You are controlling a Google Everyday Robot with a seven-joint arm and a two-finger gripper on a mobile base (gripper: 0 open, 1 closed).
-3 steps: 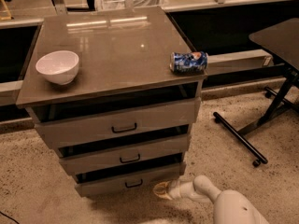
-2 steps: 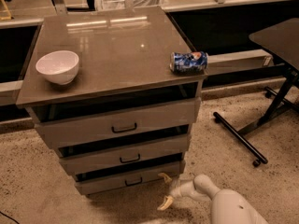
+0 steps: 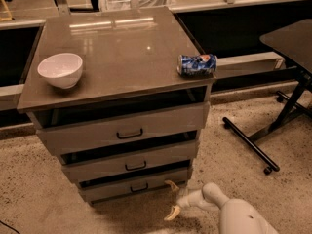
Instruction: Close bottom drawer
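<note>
Three drawers: stacked in a grey-brown metal cabinet [image 3: 201, 130], each with a dark gap showing above its front panel.
Bottom drawer: the grey-brown metal bottom drawer [image 3: 109, 191] is the lowest and narrowest-fronted, near the floor at the cabinet's foot; a small black handle [image 3: 139, 187] sits at the middle of its front.
Middle drawer: the mid-sized grey-brown drawer [image 3: 97, 168] lies directly above it, with its own short black handle.
Top drawer: the tall-fronted grey-brown drawer [image 3: 78, 138] carries the widest black handle.
Pincer: the tan two-finger pincer [image 3: 166, 201] hangs low at the near right of the cabinet, just beside the right end of the bottom drawer's front; its fingers are spread wide apart and hold nothing. The upper finger [image 3: 171, 185] lies very close to the drawer's right corner; whether it touches cannot be told.
Arm: the smooth white robot arm [image 3: 234, 213] reaches in from the near right edge.
Counter: the glossy grey-brown counter [image 3: 126, 48] caps the cabinet.
Bowl: a white round ceramic bowl [image 3: 61, 69] stands upright on the counter's left side.
Can: a blue and white drinks can [image 3: 197, 65] lies on its side at the counter's right edge.
Right side: a black table [image 3: 292, 38] on a black wheeled leg [image 3: 248, 143] stands well apart from the cabinet.
Floor: speckled beige floor [image 3: 39, 189].
</note>
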